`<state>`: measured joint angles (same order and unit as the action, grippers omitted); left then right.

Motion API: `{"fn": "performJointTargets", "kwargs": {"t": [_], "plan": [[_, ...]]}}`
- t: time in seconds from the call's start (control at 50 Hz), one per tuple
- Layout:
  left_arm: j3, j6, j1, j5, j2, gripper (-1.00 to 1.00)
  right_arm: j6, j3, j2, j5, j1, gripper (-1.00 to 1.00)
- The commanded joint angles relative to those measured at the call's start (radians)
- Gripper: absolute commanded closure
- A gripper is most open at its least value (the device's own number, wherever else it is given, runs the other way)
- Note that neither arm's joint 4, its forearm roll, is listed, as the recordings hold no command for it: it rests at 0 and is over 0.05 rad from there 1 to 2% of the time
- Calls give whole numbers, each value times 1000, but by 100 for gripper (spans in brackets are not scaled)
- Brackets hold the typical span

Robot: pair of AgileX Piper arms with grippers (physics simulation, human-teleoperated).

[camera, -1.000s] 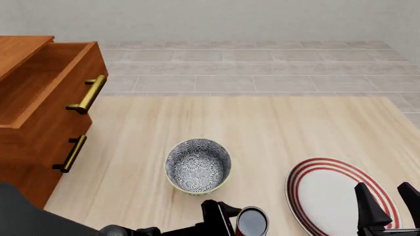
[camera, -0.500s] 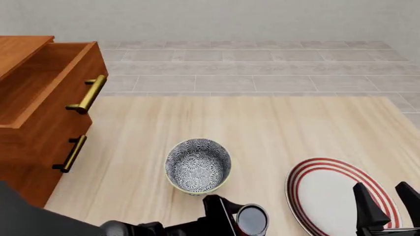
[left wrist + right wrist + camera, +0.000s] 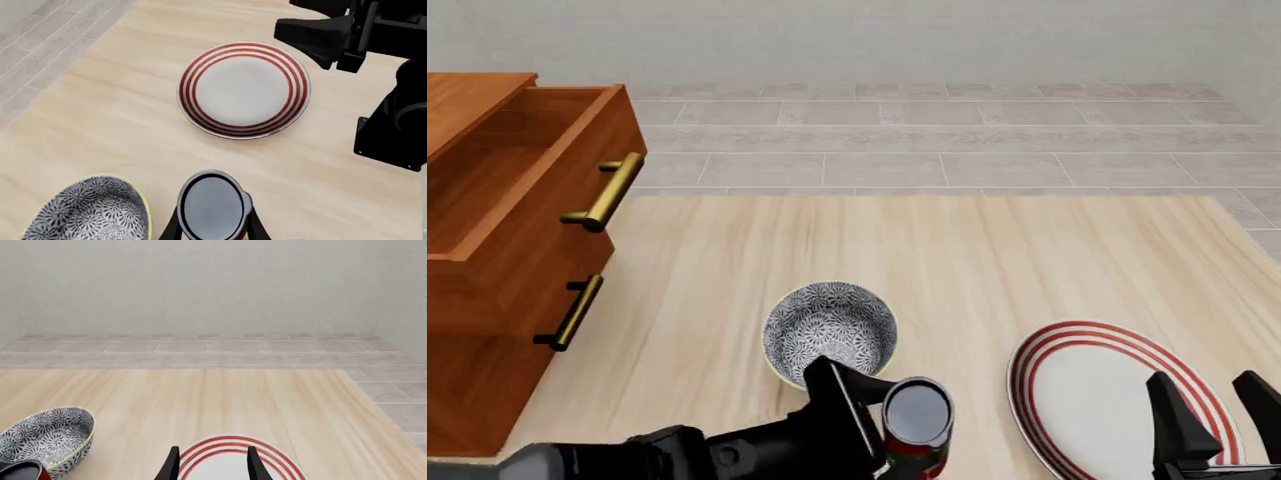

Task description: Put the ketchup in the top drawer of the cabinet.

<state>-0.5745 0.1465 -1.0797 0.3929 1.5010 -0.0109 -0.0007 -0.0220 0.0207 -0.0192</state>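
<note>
So the left gripper (image 3: 894,435) is clamped on the ketchup (image 3: 916,420), fingers pinching the red bottle from both sides, dark round end pointing up toward the camera. What's changed in the last second: the bottle has come up from the near edge of the table and the whole arm has swung further into the front view, so it looks lifted and carried now, hanging just beside the patterned bowl (image 3: 830,332) on its near side. In the left wrist view the ketchup sits right between the fingers with the striped plate (image 3: 243,90) beyond it.

Right gripper (image 3: 1217,415) hovers over the near rim of the plate, fingers apart, holding nothing.

For the task that reads as: grab is done, transport is starting. The top drawer (image 3: 527,170) of the cabinet (image 3: 507,300) is already pulled open, well off to the left, so I'd guess the remaining job is lifting over the bowl and swinging left.
</note>
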Motion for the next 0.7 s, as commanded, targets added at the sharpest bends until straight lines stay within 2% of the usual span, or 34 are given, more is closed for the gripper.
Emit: {"fn": "performJointTargets", "kwargs": {"t": [0.02,0.24,0.4,0.6,0.66,0.7], "plan": [[13,-8,30,-156,-234,100,-9,0,9,4,4,-100],[33,-18,76,-249,-377,100,-9,0,5,3,-1,-100],[66,-20,133,-271,-443,100,-11,0,3,2,-3,-100],[105,-49,251,-336,-590,100,-21,0,13,9,0,-100],[134,-106,315,-369,-657,100,-22,0,11,11,-3,-100],[182,-51,354,-359,-715,100,-21,0,7,9,-6,-100]]}}
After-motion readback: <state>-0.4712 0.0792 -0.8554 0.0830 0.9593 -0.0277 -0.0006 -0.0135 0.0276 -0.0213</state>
